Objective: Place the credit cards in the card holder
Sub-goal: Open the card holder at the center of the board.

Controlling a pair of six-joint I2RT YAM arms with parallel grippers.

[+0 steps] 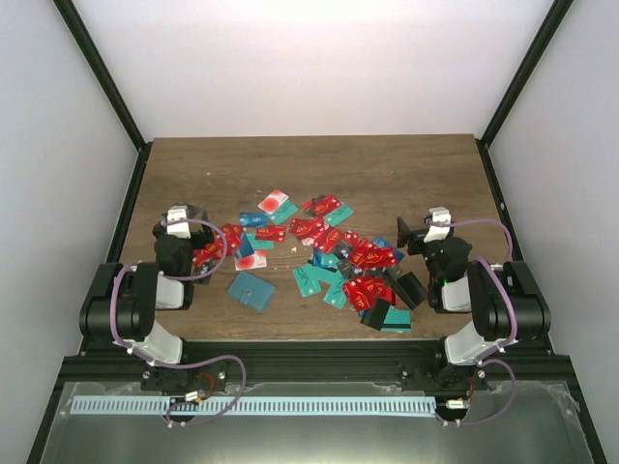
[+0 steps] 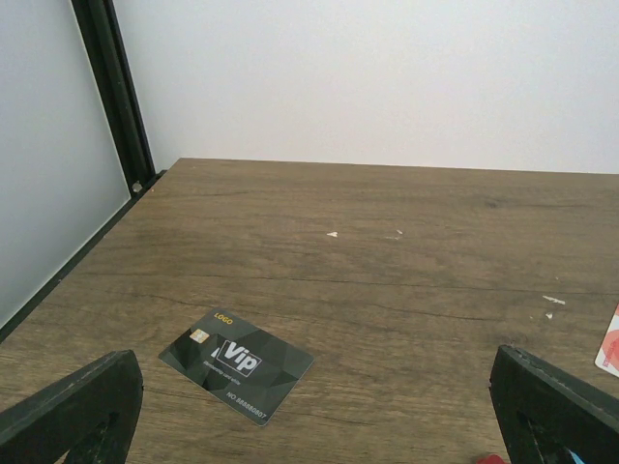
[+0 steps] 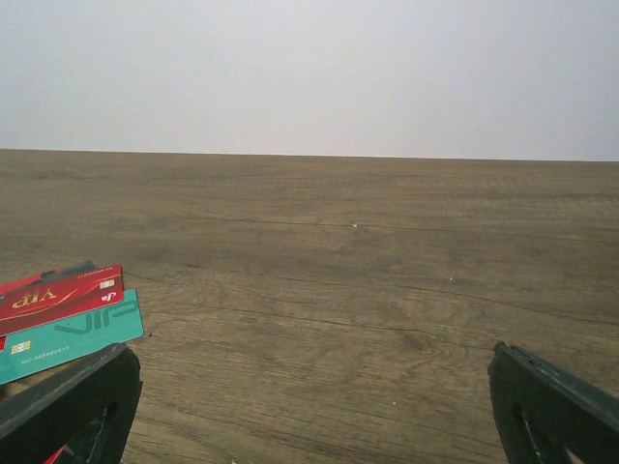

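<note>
Several credit cards (image 1: 329, 246), mostly red with some teal, blue and white, lie scattered over the middle of the wooden table (image 1: 387, 169). The teal-blue card holder (image 1: 251, 289) lies shut at the front left of the heap. My left gripper (image 1: 184, 217) is open and empty at the heap's left edge. In the left wrist view a black VIP card (image 2: 236, 364) lies between its spread fingers (image 2: 73, 411). My right gripper (image 1: 417, 235) is open and empty at the heap's right edge. Its wrist view shows a red card (image 3: 63, 295) and a teal card (image 3: 68, 338) by its left finger (image 3: 73, 406).
Black blocky cases (image 1: 406, 288) lie at the heap's front right, near the right arm. Black frame posts (image 2: 111, 87) and white walls enclose the table. The far quarter of the table holds only small white specks (image 2: 332, 234).
</note>
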